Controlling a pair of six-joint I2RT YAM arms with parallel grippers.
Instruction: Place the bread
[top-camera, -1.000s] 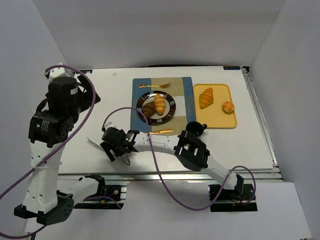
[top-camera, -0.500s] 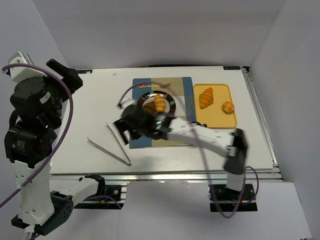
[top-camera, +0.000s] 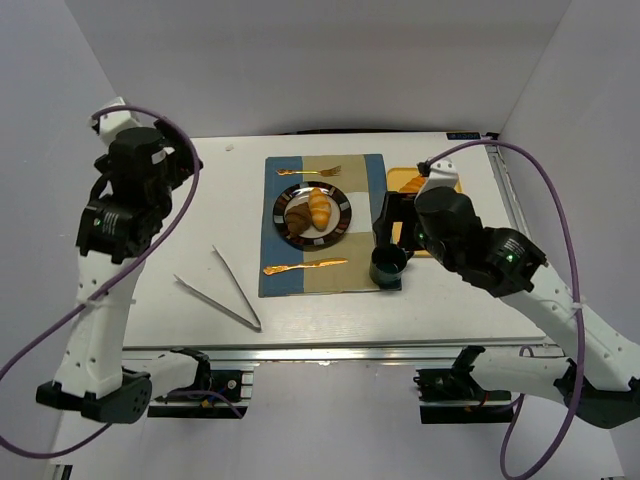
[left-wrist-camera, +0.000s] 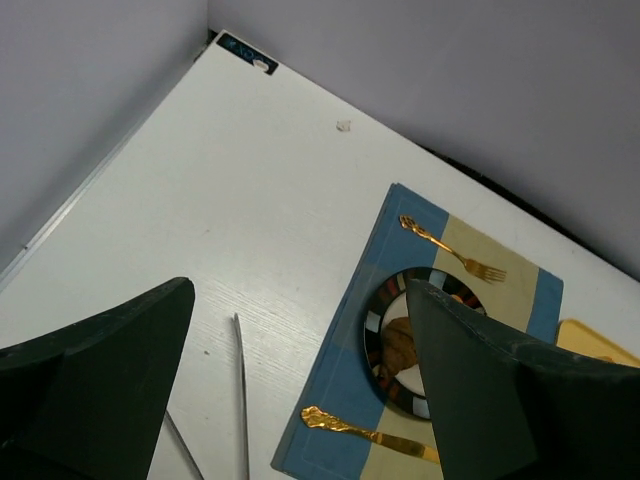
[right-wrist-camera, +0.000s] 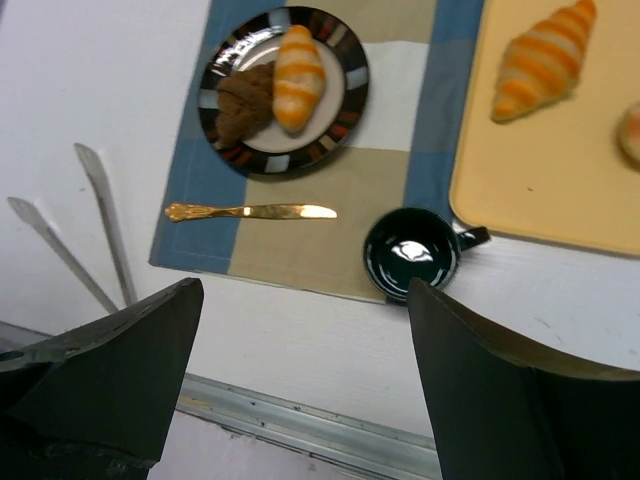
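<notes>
The top view looks steeply down from above the near edge over the whole table (top-camera: 230, 200). Both wrist views look down obliquely from high up; all three share the plate (top-camera: 345, 205) and mat (top-camera: 270, 250).

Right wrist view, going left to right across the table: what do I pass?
From the left: silver metal tongs → round dark striped-rim plate holding two bread pieces → black cup → orange striped croissant on the yellow tray. The gold knife is left out because it overlaps the plate's span.
</notes>
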